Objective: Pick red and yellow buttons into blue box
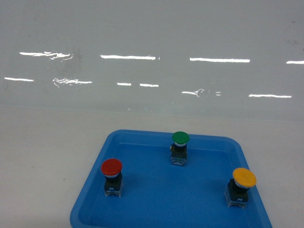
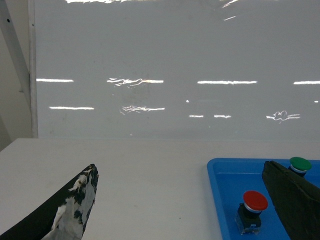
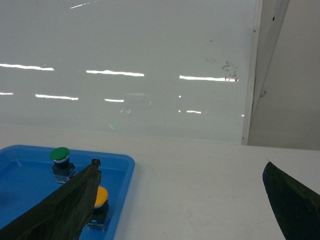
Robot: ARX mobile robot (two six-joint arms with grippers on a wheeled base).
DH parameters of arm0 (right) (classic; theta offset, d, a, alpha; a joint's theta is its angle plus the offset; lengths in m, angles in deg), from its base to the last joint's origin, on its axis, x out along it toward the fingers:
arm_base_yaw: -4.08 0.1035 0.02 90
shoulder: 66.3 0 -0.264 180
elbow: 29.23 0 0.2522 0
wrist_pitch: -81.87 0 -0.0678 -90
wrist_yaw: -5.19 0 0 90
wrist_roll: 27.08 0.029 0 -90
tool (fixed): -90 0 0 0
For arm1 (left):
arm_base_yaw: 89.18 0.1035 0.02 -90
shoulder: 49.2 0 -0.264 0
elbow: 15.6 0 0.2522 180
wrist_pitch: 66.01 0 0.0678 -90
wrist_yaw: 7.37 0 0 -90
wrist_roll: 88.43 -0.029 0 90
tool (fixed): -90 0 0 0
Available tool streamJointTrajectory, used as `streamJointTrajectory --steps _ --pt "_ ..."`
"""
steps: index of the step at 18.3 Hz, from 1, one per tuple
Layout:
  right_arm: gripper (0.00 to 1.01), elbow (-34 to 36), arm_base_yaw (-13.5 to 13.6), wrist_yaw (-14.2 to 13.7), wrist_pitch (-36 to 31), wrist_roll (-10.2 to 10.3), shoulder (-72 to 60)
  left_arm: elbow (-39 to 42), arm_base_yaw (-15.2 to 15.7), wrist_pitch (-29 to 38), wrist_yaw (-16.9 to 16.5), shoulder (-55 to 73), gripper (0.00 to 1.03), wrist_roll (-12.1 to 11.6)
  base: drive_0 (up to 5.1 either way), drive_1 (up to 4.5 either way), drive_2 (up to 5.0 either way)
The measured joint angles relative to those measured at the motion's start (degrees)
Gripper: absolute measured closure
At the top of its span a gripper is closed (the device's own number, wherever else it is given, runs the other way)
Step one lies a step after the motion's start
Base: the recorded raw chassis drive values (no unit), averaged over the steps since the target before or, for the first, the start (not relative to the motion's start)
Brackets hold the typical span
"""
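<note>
Red button [image 1: 111, 175] and yellow button [image 1: 242, 185] upright (tray [image 1: 142, 209]).

The blue tray [image 1: 95, 190] looks like smooth, shiny plastic. The red button [image 1: 111, 167], the yellow button [image 1: 244, 177] and the green button [image 1: 180, 137] have smooth plastic caps with a soft shine, on dark bodies with clear-grey bottoms. The table [image 1: 42, 152] is white, smooth and dull. The wall [image 1: 152, 38] behind is very glossy and mirrors bright lights. The left gripper's fingers [image 2: 75, 205] are black and dull, with rough, patchy white marks.
</note>
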Motion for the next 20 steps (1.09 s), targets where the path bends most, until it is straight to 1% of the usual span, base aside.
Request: streamJointTrajectory --steps 3,4,5,6,7,8,9,10,11,12,13,14,15,16,17,19,20 --pt "0.03 0.0 0.0 0.0 0.0 0.0 0.0 0.0 0.0 0.0 0.0 0.0 0.05 0.0 0.0 0.0 0.0" --pt "0.03 0.0 0.0 2.0 0.0 0.2 -0.1 0.0 0.2 -0.5 -0.5 0.0 0.05 0.0 0.0 0.0 0.0" --pt "0.03 0.0 2.2 1.2 -2.8 0.2 -2.3 0.0 1.4 1.2 -2.1 0.7 0.05 0.3 0.0 0.0 0.0" --pt "0.03 0.0 4.8 0.0 -5.5 -0.3 -5.7 0.0 1.4 4.5 -2.8 3.3 0.05 0.6 0.0 0.0 0.0" --pt "0.03 0.0 7.1 -1.6 -9.0 -0.4 -10.2 0.0 0.3 7.0 -3.7 7.1 0.05 1.1 0.0 0.0 0.0" --pt "0.03 -0.1 10.0 -3.1 -14.7 -0.9 -17.5 -0.1 -2.9 11.9 -3.6 14.3 0.05 0.8 0.0 0.0 0.0" --pt "0.03 -0.7 11.9 -3.7 -19.8 -1.1 -26.1 -1.2 -5.3 16.9 -4.1 22.3 0.05 0.2 0.0 0.0 0.0" --pt "0.03 -3.1 12.9 -4.1 -25.1 -1.6 -36.0 -3.5 -6.6 22.6 -3.7 30.6 0.05 -0.2 0.0 0.0 0.0" --pt "0.03 -5.7 13.1 -3.3 -27.4 -1.9 -42.8 -6.9 -7.3 27.4 -3.7 38.7 0.05 -0.3 0.0 0.0 0.0" --pt "0.03 -8.3 12.9 -2.3 -30.8 -2.0 -50.1 -9.8 -7.8 30.4 -3.9 45.4 0.05 -0.3 0.0 0.0 0.0" --pt "0.03 -11.6 12.7 -0.5 -32.0 -2.2 -57.9 -13.2 -8.1 32.7 -3.8 53.9 0.05 -0.4 0.0 0.0 0.0" --pt "0.03 -13.3 12.7 0.2 -31.2 -2.6 -61.4 -15.3 -8.3 31.7 -3.8 59.0 0.05 -0.4 0.0 0.0 0.0" --pt "0.03 -15.3 12.7 1.2 -31.3 -2.9 -65.6 -16.7 -8.6 32.0 -3.4 62.9 0.05 -0.5 0.0 0.0 0.0" --pt "0.03 -18.1 12.7 1.8 -30.4 -3.2 -70.0 -19.4 -9.2 30.6 -3.2 67.6 0.05 -0.7 0.0 0.0 0.0" --pt "0.03 -21.0 12.7 2.1 -30.9 -3.3 -74.5 -23.5 -9.8 31.3 -2.6 72.9 0.05 -1.2 0.0 0.0 0.0" --pt "0.03 -24.7 12.8 2.8 -30.7 -3.3 -79.0 -28.5 -10.1 31.1 -2.8 77.9 0.05 -1.2 0.0 0.0 0.0" --pt "0.03 -26.5 13.3 2.8 -30.5 -3.3 -81.5 -30.0 -10.1 31.1 -2.9 79.4 0.05 -1.1 0.0 0.0 0.0"
